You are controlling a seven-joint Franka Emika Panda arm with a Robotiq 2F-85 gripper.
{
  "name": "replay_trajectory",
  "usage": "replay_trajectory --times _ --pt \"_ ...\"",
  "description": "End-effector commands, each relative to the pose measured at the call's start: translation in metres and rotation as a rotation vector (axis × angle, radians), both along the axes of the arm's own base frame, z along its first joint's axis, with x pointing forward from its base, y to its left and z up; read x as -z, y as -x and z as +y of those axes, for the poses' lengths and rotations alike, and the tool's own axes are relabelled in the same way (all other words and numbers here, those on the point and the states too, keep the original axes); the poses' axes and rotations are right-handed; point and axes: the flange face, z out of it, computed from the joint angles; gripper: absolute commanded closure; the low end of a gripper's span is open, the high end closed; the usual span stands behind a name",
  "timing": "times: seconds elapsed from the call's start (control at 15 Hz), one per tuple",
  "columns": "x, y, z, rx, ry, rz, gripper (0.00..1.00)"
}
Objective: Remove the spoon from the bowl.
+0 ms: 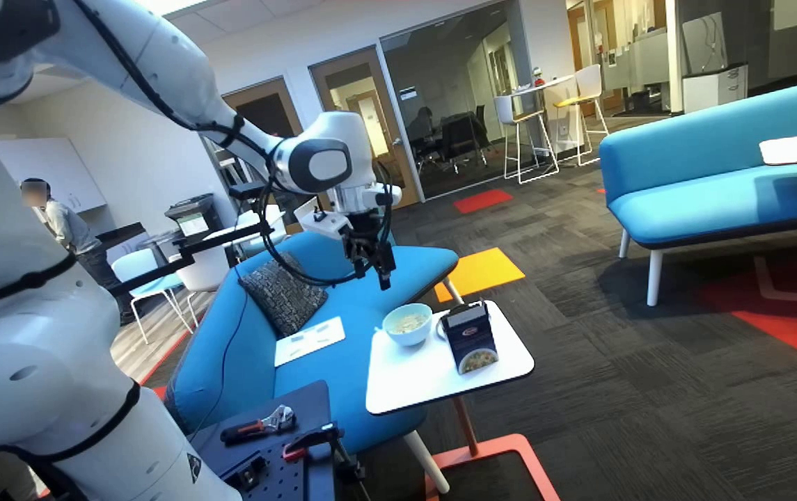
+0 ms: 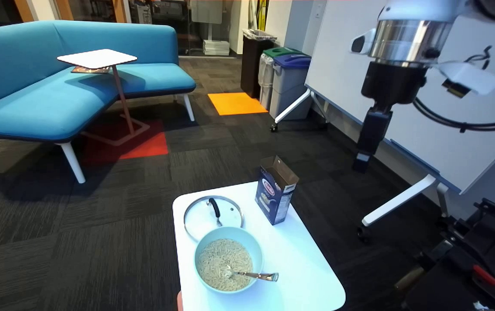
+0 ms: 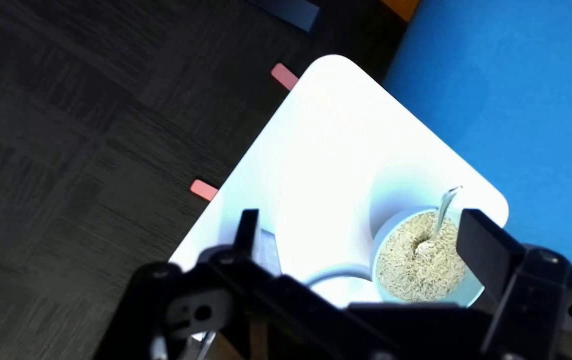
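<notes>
Likely pre-grasp, with empty fingers (image 3: pixel 488 252) wide apart. Next, lower to spoon (image 2: pixel 256 275) across bowl's (image 2: pixel 251 244) right rim in an exterior view.

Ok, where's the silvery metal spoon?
In an exterior view, the silvery metal spoon slants from pale grains across the lower right rim of the round light blue bowl.

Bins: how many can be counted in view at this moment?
3, in an exterior view, beside the whiteboard, left to right in the picture: the dark bin, the green-lidded bin, the blue-lidded bin. More could be hidden behind them.
</notes>
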Motion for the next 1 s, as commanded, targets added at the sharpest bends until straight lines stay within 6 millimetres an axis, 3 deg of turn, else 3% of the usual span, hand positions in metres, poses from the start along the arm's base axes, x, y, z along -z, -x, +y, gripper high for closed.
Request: replay_trajectory --times 0.0,0.27,0.53,0.67,0.73,0.93 --pt "0.067 -0.009 0.024 0.01 -0.112 0.012 0.0" --pt "0.134 -0.011 0.042 0.081 -0.26 0.022 0.0" --pt "0.176 -0.011 0.054 0.182 -0.402 0.182 0.0" --pt "0.188 -0.011 0.048 0.195 -0.373 0.268 0.0" --pt "0.183 -0.004 0.049 0.175 -0.361 0.204 0.0" --pt "0.195 -0.01 0.044 0.195 -0.369 0.251 0.0"
